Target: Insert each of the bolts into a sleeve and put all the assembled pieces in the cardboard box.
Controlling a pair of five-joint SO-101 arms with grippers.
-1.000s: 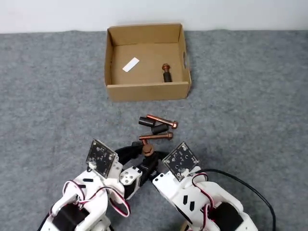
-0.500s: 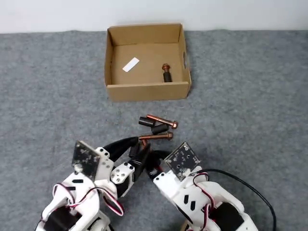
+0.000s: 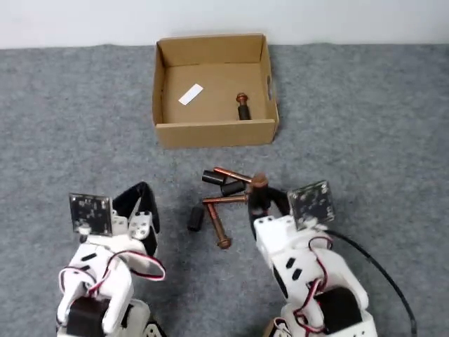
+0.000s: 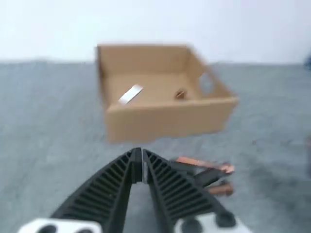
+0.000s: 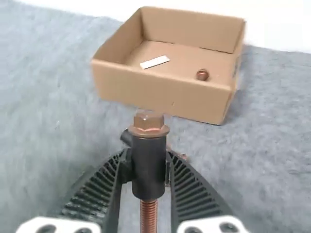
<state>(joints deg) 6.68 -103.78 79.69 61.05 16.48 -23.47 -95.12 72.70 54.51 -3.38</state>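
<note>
Cardboard box (image 3: 210, 133), high view: straight ahead of the right arm (image 3: 295, 246), the nearer one; assembled piece (image 3: 243, 107) inside, loose bolts (image 3: 226, 200) and loose sleeves (image 3: 196, 218) on the desk (image 3: 365, 154). Left wrist view: left fingers (image 4: 114, 187) pressed together, empty. Right wrist view: right fingers (image 5: 109, 182) clamped on a sleeve (image 5: 147, 165), bolt (image 5: 148, 125) through it, long axis and head toward the box; threaded end cut off

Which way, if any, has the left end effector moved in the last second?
Yes. In the high view the left end effector swung left: once below the middle of the box, now below its left corner, clear of the bolts.
</note>
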